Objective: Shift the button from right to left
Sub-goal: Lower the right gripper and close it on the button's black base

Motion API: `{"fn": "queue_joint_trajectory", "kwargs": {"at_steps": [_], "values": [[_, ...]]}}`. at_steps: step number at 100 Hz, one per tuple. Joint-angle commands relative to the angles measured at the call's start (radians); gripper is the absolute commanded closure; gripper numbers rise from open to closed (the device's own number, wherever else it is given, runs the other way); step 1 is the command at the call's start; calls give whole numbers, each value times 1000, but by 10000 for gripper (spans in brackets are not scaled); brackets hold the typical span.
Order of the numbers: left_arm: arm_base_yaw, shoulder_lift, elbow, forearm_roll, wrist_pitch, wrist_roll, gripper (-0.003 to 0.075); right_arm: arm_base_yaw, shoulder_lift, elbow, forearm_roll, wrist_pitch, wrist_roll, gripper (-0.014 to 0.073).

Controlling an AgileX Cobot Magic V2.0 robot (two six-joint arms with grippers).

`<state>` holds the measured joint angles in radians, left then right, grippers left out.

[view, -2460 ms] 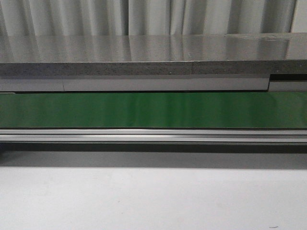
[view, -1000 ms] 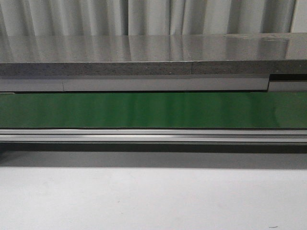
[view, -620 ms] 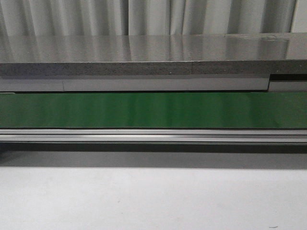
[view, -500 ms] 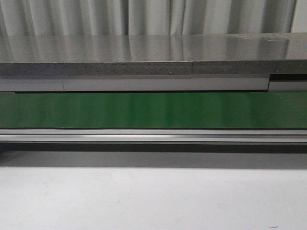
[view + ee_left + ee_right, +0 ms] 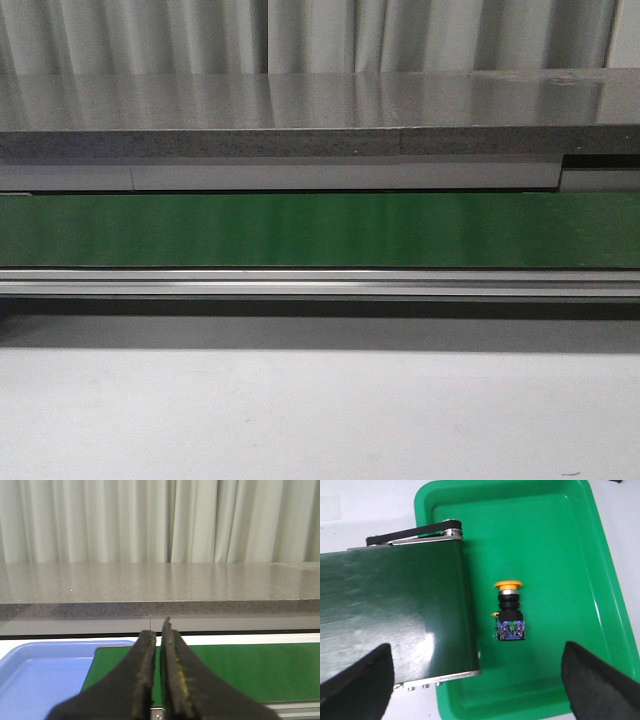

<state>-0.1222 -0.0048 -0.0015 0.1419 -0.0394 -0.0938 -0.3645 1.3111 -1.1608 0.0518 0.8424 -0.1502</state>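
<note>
One button (image 5: 509, 611) lies on its side in the green tray (image 5: 570, 540), just beside the conveyor belt (image 5: 390, 610) end; right gripper (image 5: 477, 680) spread wide above it; left gripper (image 5: 159, 675) pressed together, holding nothing.

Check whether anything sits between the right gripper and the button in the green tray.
Nothing visible does. The button lies alone on its side in the green tray, beside the belt's end. The right gripper hangs open above it, fingers spread wide, with only bare tray floor between.
</note>
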Motion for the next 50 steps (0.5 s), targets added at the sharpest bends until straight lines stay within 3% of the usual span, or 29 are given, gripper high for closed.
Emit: {"fn": "queue_joint_trajectory", "kwargs": {"at_steps": [1,30,50], "values": [[-5,-37,41,-7,-81,-11,715,-34,45,-78,44,-36,-81,-39],[-5,-37,41,-7,-81,-11,715,-132,241,-189,187,-16,-235,-39],[-5,-37,41,-7,-81,-11,715,-180,332,-191,198,-40,-284,-39]]}}
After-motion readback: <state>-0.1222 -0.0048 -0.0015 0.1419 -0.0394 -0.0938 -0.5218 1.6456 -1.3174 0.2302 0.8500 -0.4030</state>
